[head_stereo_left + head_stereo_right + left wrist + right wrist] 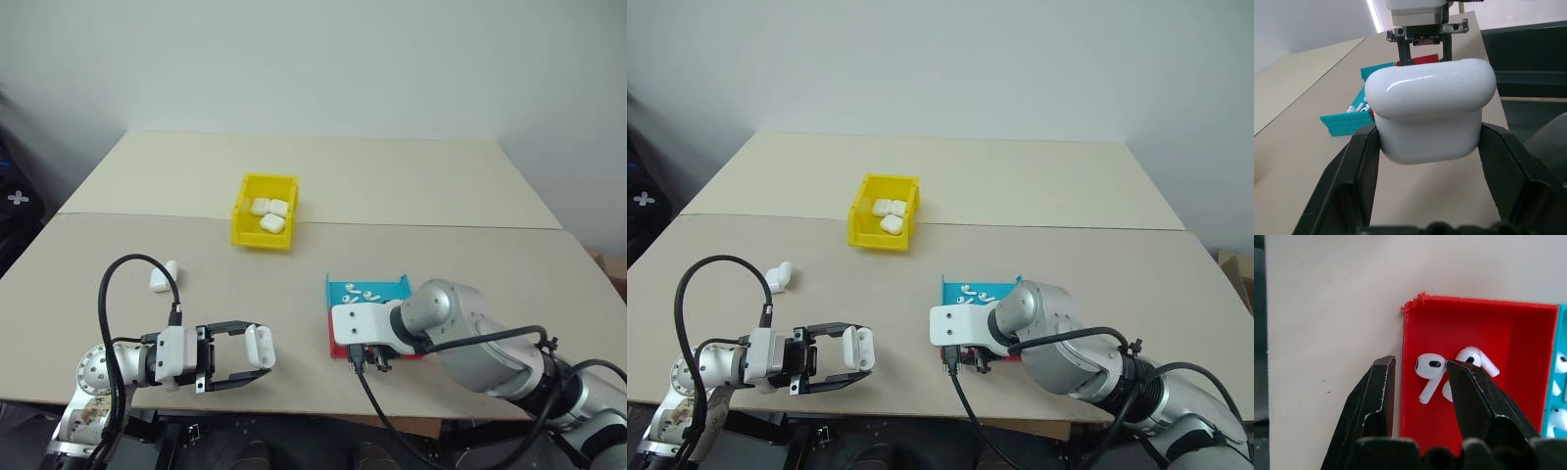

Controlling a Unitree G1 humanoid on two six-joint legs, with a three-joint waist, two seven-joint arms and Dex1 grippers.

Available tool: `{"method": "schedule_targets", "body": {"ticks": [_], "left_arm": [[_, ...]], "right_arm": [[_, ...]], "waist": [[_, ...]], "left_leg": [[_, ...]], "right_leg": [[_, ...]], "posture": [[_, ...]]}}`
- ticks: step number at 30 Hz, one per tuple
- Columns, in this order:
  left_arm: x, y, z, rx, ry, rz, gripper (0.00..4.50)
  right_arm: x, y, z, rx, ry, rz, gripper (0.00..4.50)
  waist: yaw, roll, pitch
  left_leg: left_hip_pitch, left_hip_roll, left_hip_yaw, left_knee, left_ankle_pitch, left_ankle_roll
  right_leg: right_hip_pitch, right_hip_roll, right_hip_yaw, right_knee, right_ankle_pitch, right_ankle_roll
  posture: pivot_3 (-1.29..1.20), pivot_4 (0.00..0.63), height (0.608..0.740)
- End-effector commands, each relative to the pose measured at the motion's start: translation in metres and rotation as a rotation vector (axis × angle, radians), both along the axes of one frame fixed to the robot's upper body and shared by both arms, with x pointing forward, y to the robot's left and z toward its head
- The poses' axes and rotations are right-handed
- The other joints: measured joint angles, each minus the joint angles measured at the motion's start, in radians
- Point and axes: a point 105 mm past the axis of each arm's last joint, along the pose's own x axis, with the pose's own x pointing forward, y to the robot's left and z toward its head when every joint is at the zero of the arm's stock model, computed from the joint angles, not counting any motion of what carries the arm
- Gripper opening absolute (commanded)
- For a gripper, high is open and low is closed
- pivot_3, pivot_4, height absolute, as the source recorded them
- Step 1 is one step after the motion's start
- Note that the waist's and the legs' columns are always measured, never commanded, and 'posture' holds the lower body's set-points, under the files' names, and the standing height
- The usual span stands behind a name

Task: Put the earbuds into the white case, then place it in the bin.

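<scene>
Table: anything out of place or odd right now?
One white case lies loose on the table, apart from the yellow bin holding three others. The red tray has a ragged corner. Nothing is spilled.

Both arms are built of rounded silver-grey metal segments; each wrist carries a white block, the left gripper (257,364) and right gripper (1420,382) each having two matt black angular fingers (1475,396); glossy black cables loop from both wrists; the left shoulder joint shows a ring of small screws.
</scene>
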Motion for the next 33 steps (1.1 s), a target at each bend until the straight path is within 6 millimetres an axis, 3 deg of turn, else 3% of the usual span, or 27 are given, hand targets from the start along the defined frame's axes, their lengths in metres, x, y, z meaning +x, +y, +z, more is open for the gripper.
{"method": "schedule_targets", "body": {"ticks": [1, 11, 24, 33], "left_arm": [[-0.003, -0.004, 0.007, 0.002, -0.045, -0.017, 2.77], [-0.003, -0.005, 0.005, 0.007, -0.046, -0.012, 2.77], [-0.003, -0.007, 0.004, 0.006, -0.054, -0.007, 2.77], [-0.003, -0.006, 0.003, 0.011, -0.053, 0.010, 2.77]], "right_arm": [[0.004, 0.001, 0.006, 0.000, -0.041, -0.009, 2.04], [0.008, -0.001, 0.005, -0.020, -0.058, -0.017, 2.04], [0.008, -0.020, 0.013, -0.078, -0.122, 0.069, 2.04], [0.004, -0.016, 0.023, -0.055, -0.127, 0.075, 2.04]], "waist": [[0.000, 0.000, 0.000], [-0.001, 0.000, 0.000], [-0.001, 0.000, 0.000], [0.000, 0.000, 0.000]], "left_leg": [[0.000, 0.000, 0.000, 0.000, 0.000, 0.000], [-0.001, 0.000, 0.000, 0.000, 0.000, 0.000], [-0.004, 0.000, 0.000, 0.000, 0.000, 0.000], [-0.004, 0.000, 0.000, 0.000, 0.000, 0.000]], "right_leg": [[0.000, 0.000, 0.000, 0.000, 0.000, 0.000], [-0.001, 0.000, 0.000, 0.000, 0.000, 0.000], [-0.004, 0.000, 0.000, 0.000, 0.000, 0.000], [-0.004, 0.000, 0.000, 0.000, 0.000, 0.000]], "posture": [[0.00, 0.150, 0.740], [0.00, 0.150, 0.740], [0.00, 0.150, 0.740], [0.00, 0.150, 0.740]]}}
